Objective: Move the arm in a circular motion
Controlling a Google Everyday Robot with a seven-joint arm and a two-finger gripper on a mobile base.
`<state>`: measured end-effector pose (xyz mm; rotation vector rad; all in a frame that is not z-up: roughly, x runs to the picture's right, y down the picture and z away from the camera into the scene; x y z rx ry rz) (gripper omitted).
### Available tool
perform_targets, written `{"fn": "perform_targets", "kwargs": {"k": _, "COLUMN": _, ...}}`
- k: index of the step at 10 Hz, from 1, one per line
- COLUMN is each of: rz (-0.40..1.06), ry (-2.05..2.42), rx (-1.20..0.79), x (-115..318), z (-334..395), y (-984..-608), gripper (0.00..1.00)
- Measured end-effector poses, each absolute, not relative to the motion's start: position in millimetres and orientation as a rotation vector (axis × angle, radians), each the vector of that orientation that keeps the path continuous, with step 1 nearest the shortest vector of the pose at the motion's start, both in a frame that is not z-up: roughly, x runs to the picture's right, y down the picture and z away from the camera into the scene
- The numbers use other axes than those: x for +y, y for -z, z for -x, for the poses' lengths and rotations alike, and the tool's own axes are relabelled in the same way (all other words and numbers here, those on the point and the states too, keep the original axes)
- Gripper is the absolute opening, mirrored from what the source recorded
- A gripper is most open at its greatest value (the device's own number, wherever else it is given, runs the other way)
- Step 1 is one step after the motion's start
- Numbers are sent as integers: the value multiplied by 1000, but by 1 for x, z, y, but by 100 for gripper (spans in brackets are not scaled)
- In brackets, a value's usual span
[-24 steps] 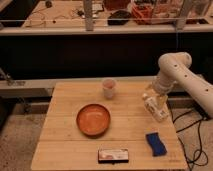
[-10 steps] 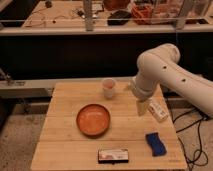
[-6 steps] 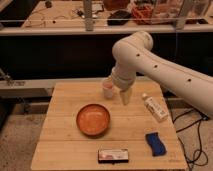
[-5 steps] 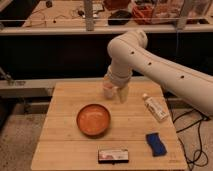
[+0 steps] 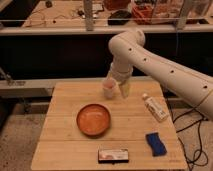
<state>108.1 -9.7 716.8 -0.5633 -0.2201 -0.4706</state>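
Behind the pale wooden plank desk (image 5: 60, 145) ran a dark recess and a metal-framed bench cluttered with cables and a red crate. On the desk sat a round orange-brown bowl (image 5: 93, 120) near the middle, a small pink cup (image 5: 109, 87) toward the back edge, a white plastic bottle (image 5: 155, 107) lying on its side, a blue sponge (image 5: 155, 143) near the front, and a flat dark box with a pale label (image 5: 113, 155) at the front edge.

My big white arm of thick rounded tube segments (image 5: 165, 70) came in from the picture's right edge, its long segment slanting up and across to a bulbous joint above the desk's back edge. From there a short segment pointed straight down. My pincer (image 5: 123, 90) hung at its tip, just beside the pink cup and between it and the bottle, which lay well apart. Whether the pincer was released or clenched I could not tell; nothing showed in its grasp. The bowl lay nearer the front, apart from the arm.
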Motion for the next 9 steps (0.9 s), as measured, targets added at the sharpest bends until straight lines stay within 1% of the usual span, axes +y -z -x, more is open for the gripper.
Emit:
{"fn": "perform_targets", "kwargs": {"k": 2, "rz": 595, "ry": 409, "rx": -187, "x": -5, "z": -158, "y": -740, "gripper": 80}}
{"fn": "perform_targets", "kwargs": {"k": 5, "rz": 660, "ry": 290, "rx": -130, "x": 20, "z": -231, "y": -771, "gripper": 80}}
{"fn": "perform_targets", "kwargs": {"k": 7, "rz": 691, "ry": 214, "rx": -86, "x": 39, "z": -261, "y": -772, "gripper": 80}}
{"fn": "perform_targets", "kwargs": {"k": 9, "rz": 702, "ry": 154, "rx": -44, "x": 68, "z": -279, "y": -754, "gripper": 80}}
